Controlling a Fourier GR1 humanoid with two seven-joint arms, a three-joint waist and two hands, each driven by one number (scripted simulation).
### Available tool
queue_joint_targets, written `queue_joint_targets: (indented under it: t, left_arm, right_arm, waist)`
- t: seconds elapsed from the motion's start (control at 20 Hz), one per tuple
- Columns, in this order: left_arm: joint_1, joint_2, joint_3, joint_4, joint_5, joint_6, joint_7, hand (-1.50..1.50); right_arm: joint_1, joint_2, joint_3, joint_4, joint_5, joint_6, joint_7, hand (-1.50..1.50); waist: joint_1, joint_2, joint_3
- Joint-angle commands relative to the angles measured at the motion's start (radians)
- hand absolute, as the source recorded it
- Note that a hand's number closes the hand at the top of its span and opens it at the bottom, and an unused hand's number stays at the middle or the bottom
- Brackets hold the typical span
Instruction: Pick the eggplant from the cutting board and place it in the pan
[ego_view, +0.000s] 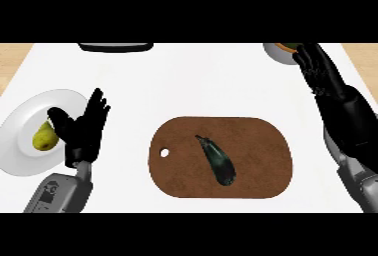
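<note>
fingers: both hands' straight, apart | eggplant (216, 160): dark, slender, lying on cutting board (258, 150)

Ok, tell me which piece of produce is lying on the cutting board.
The eggplant: dark and elongated, it lies at an angle on the brown cutting board. The other piece, a yellow-green pear, sits on the white plate beside the left hand.

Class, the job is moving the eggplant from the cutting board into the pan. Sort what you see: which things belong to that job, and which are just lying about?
Belongs to the job:
eggplant
cutting board
dark pan, at the far edge, partly cut off

Just lying about:
white plate
pear on that plate
bowl at the far right, mostly hidden
</note>
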Motion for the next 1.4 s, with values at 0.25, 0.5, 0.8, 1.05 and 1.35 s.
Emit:
queue_joint_targets:
  t: [0.25, 0.5, 0.8, 1.05, 1.35]
  left_arm:
    - [-0.088, 0.059, -0.024, -0.093, -0.036, -0.082, -0.054, 0.0]
    - [-0.002, 0.121, 0.066, -0.094, 0.056, -0.179, -0.054, 0.0]
    - [0.045, 0.095, 0.048, -0.156, 0.032, -0.156, -0.03, 0.0]
    - [-0.049, 0.097, 0.072, -0.107, 0.023, -0.164, 0.003, 0.0]
    - [0.03, 0.077, 0.059, -0.143, 0.017, -0.158, -0.006, 0.0]
  right_arm:
    - [-0.119, 0.172, 0.11, 0.222, -0.374, 0.329, 0.148, 1.5]
    - [-0.139, -0.085, 0.074, 0.473, -0.138, 0.561, -0.064, 1.5]
    - [-0.266, -0.165, 0.067, 0.684, 0.028, 0.691, -0.208, -1.5]
    - [-0.427, -0.064, 0.138, 0.79, 0.203, 0.683, -0.304, -1.5]
    - [-0.569, -0.026, 0.247, 0.751, 0.329, 0.731, -0.192, -1.5]
  waist:
    - [0.152, 0.037, 0.028]
    - [0.049, 0.008, 0.024]
    - [0.046, 0.004, 0.024]
    - [0.042, 0.006, 0.024]
    - [0.041, 0.002, 0.023]
